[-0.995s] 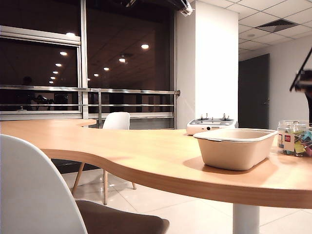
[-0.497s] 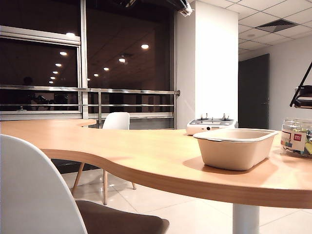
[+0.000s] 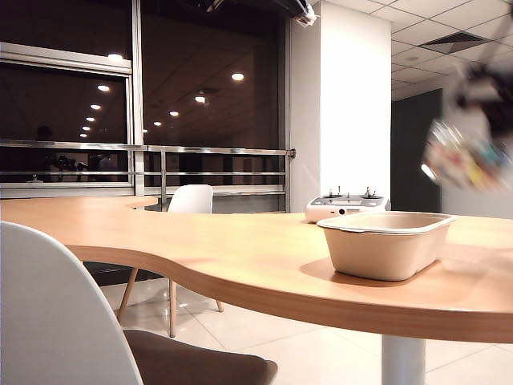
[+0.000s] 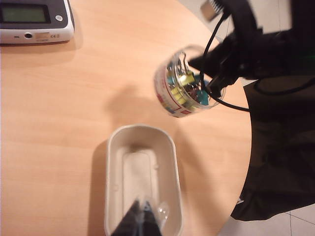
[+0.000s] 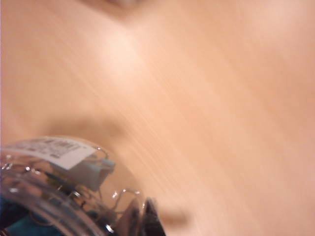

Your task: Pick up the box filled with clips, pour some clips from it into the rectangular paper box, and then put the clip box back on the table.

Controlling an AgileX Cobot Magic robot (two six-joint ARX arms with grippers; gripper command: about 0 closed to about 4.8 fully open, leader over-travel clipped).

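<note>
The clear round box filled with clips hangs blurred in the air, above and to the right of the beige rectangular paper box. My right gripper is shut on the tub's clear wall at the rim. From the left wrist view the tub is tilted, with coloured clips showing inside, and the right gripper holds its far edge. The tub is beside the paper box, not over it. My left gripper is shut and empty above the paper box's near end. The table is light wood.
A white-grey device with small joysticks stands on the table behind the paper box; its screen end shows in the left wrist view. The table's curved edge runs close to the tub. A white chair stands in the foreground.
My right gripper has shut on the clip box and lifted it off the table, up and slightly left in the exterior view. The left gripper and paper box have not moved.
</note>
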